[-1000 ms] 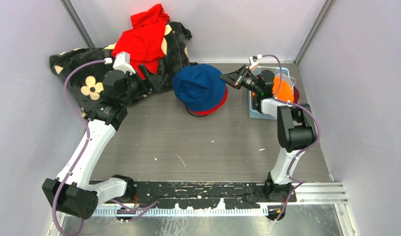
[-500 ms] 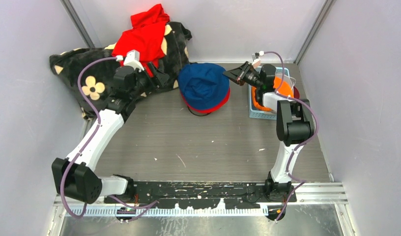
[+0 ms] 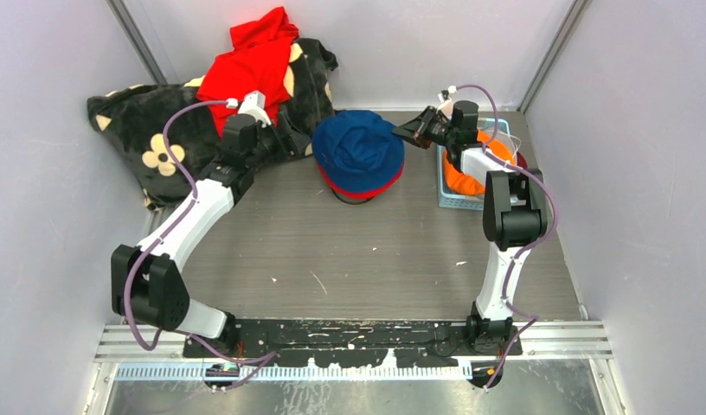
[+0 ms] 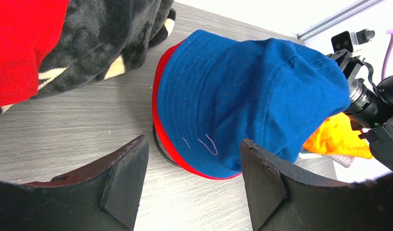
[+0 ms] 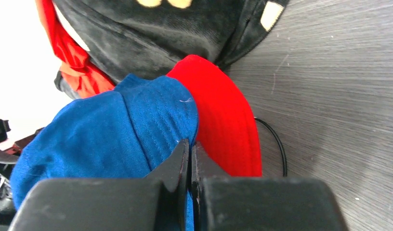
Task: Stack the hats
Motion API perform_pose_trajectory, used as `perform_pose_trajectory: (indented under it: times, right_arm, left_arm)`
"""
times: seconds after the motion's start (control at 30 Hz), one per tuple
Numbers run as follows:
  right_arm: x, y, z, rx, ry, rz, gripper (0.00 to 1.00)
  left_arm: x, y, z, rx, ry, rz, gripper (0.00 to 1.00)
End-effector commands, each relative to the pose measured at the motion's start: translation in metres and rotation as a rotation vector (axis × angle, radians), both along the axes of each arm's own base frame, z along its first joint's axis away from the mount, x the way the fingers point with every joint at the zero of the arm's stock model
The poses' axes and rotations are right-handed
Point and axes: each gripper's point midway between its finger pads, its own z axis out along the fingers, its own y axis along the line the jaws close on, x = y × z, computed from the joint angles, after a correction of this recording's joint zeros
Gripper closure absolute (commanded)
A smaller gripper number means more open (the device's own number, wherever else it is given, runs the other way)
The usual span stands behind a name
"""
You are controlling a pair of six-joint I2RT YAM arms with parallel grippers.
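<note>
Now the blue fabric bucket hat [image 3: 358, 149] sits on top of the red fabric bucket hat [image 3: 364, 188] at the far middle of the grey worktop [image 3: 332, 251]. At its right brim the right gripper [image 5: 189, 147] is pinched closed on the blue cloth, while the left gripper [image 4: 193, 147] gapes open just left of both hats.

White arms [image 3: 189, 226], black joints [image 3: 150, 290], purple cables [image 3: 167, 134] (looped)
</note>
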Motion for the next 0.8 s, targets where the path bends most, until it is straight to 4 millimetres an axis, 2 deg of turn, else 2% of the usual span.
perform_pose_trajectory:
  times: [0.0, 0.27, 0.77]
  right_arm:
    - [0.006, -0.004, -0.011, -0.108, 0.011, -0.024, 0.99]
    - [-0.008, -0.009, -0.043, -0.207, 0.094, -0.034, 0.99]
    - [-0.023, -0.011, -0.051, -0.233, 0.115, -0.027, 0.99]
  left_arm:
    - [0.015, -0.009, 0.033, -0.048, -0.101, -0.013, 0.31]
    - [0.027, -0.013, 0.013, -0.046, -0.075, -0.004, 0.31]
    - [0.052, -0.027, -0.026, -0.09, -0.069, -0.001, 0.31]
